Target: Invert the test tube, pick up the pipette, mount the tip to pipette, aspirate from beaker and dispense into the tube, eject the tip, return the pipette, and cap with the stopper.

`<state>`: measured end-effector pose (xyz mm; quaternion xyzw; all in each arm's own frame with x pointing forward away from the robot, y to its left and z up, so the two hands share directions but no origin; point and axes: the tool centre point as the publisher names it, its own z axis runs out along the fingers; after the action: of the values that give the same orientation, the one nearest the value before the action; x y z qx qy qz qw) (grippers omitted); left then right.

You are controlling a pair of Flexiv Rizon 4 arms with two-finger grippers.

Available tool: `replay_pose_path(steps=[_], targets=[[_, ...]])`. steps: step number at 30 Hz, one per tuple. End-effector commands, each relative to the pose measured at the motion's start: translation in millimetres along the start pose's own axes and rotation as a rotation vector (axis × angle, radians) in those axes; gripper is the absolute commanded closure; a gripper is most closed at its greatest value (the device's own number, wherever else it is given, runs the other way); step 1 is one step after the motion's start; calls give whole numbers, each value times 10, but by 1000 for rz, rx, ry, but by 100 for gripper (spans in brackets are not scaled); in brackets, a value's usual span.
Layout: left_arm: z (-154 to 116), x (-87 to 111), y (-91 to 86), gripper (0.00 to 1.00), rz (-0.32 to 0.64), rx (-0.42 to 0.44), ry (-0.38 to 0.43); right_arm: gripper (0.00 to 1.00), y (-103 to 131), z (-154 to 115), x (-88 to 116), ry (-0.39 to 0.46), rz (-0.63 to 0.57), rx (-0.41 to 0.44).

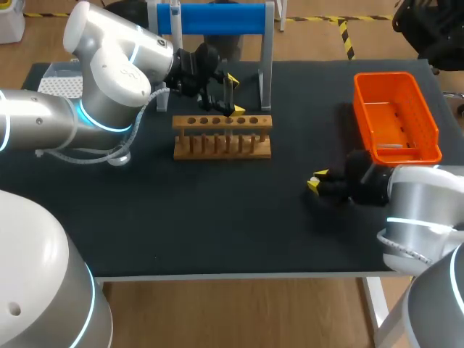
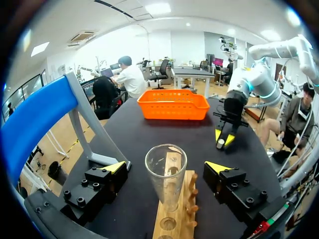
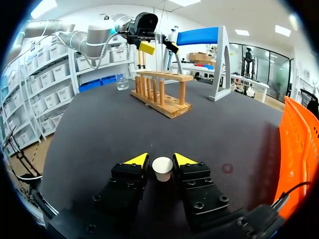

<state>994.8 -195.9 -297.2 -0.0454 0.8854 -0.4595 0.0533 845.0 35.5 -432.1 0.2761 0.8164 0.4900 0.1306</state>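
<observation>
Hovering above the far wooden rack [image 1: 222,138], the left gripper [image 1: 234,94] stands released around an upright glass tube [image 2: 166,172], while the nearer right gripper [image 3: 161,160] closes on a white stopper [image 3: 162,169].

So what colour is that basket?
Orange; the basket shows best in the head view.

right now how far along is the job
Done, it seems: the test tube stands mouth-up in the rack, between the fingers of the open left gripper. In hand: the right gripper is closing on the stopper. Left: the pipette hangs on its stand and the tube looks empty, so tip, transfer, ejecting, return and capping remain.
</observation>
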Motion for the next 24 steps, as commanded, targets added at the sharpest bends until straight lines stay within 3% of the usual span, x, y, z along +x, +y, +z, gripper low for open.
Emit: replay_pose_path(steps=[1,3,12,24], targets=[[-6,-10,-2,0,0,-3,4,81,-17,16,21,-6,0,1],[-6,-10,-2,0,0,-3,4,100,-21,18,21,-5,1,3],[-6,-10,-2,0,0,-3,4,100,-22,17,4,-8,3,4],[-6,-10,-2,0,0,-3,4,100,406,-88,-82,40,-36,-49]])
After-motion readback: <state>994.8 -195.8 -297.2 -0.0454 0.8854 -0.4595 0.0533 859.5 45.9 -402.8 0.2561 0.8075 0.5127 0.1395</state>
